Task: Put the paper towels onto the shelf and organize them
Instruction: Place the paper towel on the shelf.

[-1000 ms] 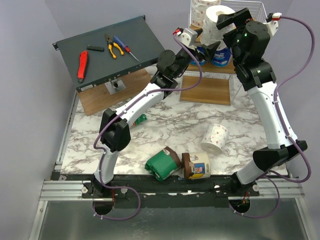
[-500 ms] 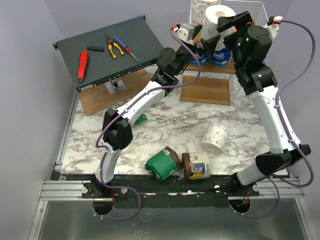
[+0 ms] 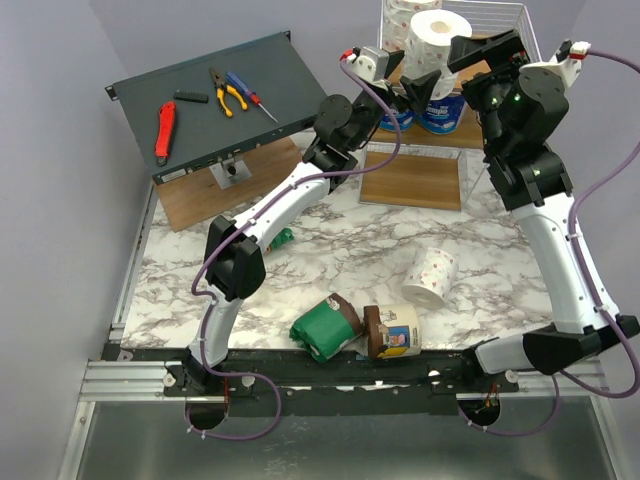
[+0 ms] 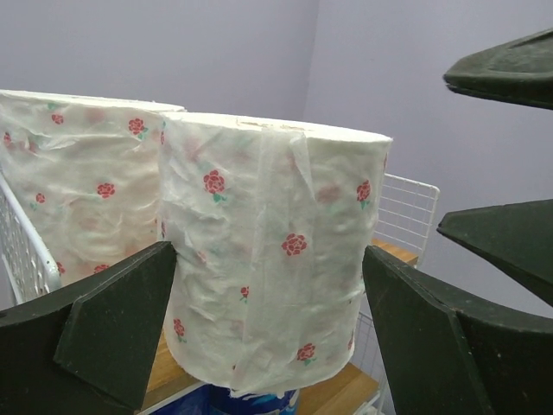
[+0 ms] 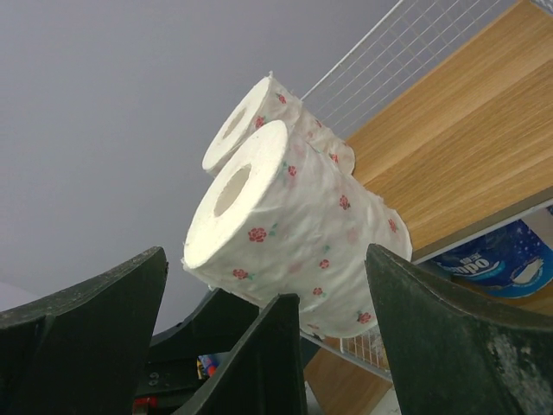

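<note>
Two rose-printed rolls crowd the left end of the shelf's [image 3: 523,22] top tier. The front roll [image 3: 437,40] sits between the wide-set fingers of the left gripper [image 4: 272,333]. The spread right gripper [image 5: 268,337] hangs just beside it, closing off that corner. Right of them the top board lies bare inside the wire sides. Blue-and-white rolls [image 3: 440,110] block the middle tier. On the table [image 3: 330,250], a loose roll [image 3: 430,277] lies toward the right edge. A green jar [image 3: 325,328] and a cream-and-brown jar [image 3: 393,332] line the near edge, side by side.

Blue-wrapped rolls [image 3: 441,113], perhaps two, half hidden
</note>
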`<state>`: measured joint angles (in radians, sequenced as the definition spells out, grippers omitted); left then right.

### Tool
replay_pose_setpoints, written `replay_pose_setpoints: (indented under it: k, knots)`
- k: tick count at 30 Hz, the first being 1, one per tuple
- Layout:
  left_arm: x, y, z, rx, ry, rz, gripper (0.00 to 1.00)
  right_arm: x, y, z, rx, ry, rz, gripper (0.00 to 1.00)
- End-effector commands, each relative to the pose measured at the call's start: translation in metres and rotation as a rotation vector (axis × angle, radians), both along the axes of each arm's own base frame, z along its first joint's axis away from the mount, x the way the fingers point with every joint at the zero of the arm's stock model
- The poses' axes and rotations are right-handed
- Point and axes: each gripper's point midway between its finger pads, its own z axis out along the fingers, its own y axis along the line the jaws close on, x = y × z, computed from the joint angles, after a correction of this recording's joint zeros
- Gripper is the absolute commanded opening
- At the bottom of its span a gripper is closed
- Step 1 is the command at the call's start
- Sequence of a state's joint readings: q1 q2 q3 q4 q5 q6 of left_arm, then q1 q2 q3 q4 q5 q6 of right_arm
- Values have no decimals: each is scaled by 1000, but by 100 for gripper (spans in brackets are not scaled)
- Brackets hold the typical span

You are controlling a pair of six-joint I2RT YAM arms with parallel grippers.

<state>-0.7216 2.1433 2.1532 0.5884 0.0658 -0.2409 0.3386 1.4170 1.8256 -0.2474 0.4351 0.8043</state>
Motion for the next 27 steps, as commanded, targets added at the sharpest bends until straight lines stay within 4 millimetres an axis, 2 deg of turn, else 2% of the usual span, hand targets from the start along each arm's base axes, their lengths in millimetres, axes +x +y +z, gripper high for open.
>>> replay_pose_setpoints:
  k: [1, 4, 8, 16, 20, 27]
  knots:
    - [-31, 5, 37, -9, -33, -87, 93, -21, -6, 18, -73, -83, 6, 100]
    - [-47, 11, 49, 9, -43, -104, 95, -32, -13, 18, -98, -105, -16, 100]
    - [-62, 24, 56, 38, -72, -58, 96, -45, -22, 17, -113, -126, -39, 100]
    - [-102, 57, 61, 43, -94, -36, 99, -47, -23, 4, -177, -116, -46, 100]
    - [-121, 89, 46, 17, 28, -5, 99, -40, -12, -8, -308, -53, 9, 100]
    - [-159, 153, -14, 26, 324, 70, 99, -38, -2, -29, -412, -49, 59, 100]
